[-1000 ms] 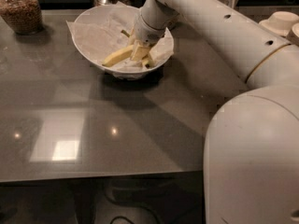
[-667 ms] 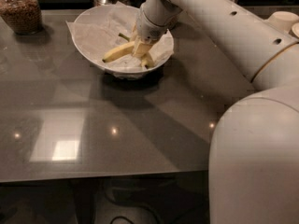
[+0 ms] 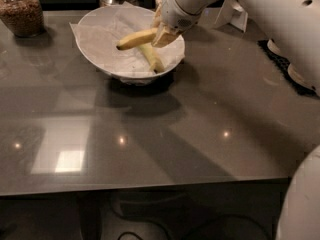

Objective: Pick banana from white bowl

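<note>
Gripper [image 3: 161, 33] over the right half of the white bowl [image 3: 112, 71], its tan fingers pinched onto the right end of the banana [image 3: 136, 39]. Against the frame of a second ago, the gripper sits higher and a little further toward the bowl's right rim. The banana, then low in the bowl under the fingers, is now raised off the crinkled paper lining [image 3: 97, 39]. It hangs nearly level, slightly tilted. Its free dark-tipped end points left and a touch down, out over the middle of the bowl; the held end is tucked between the fingers, so the fruit runs leftward from the gripper. Whether the free tip still grazes the paper, cannot tell. A second, shorter banana [image 3: 152, 59] lies on the lining just below the gripper, angled toward the bowl's near-right rim; it is more exposed than before and apart from the held one along most of its length. The white arm [image 3: 260, 9] comes in from the upper right and bends down to the wrist above the bowl. The bowl stands on the grey table [image 3: 150, 134] toward its far edge, in about the same place as before. A glass jar with brown contents [image 3: 21, 11] stands at the far left corner, well apart from the bowl. The robot's white body [image 3: 302, 204] fills the lower right.
</note>
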Robot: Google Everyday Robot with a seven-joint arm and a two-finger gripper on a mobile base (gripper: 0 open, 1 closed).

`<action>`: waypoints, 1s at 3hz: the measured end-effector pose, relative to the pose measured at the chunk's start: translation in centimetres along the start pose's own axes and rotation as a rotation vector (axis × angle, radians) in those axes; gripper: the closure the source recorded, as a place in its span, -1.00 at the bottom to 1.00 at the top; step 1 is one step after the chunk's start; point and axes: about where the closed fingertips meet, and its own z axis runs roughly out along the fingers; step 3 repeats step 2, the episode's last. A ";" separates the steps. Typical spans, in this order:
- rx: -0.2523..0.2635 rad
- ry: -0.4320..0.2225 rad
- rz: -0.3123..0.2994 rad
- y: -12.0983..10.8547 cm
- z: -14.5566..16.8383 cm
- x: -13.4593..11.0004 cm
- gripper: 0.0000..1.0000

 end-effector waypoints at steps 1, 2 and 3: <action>0.073 -0.035 0.012 2.2 -5.5 0.1 1.00; 0.143 -0.082 0.053 5.1 -10.9 0.5 1.00; 0.143 -0.082 0.053 5.1 -10.9 0.5 1.00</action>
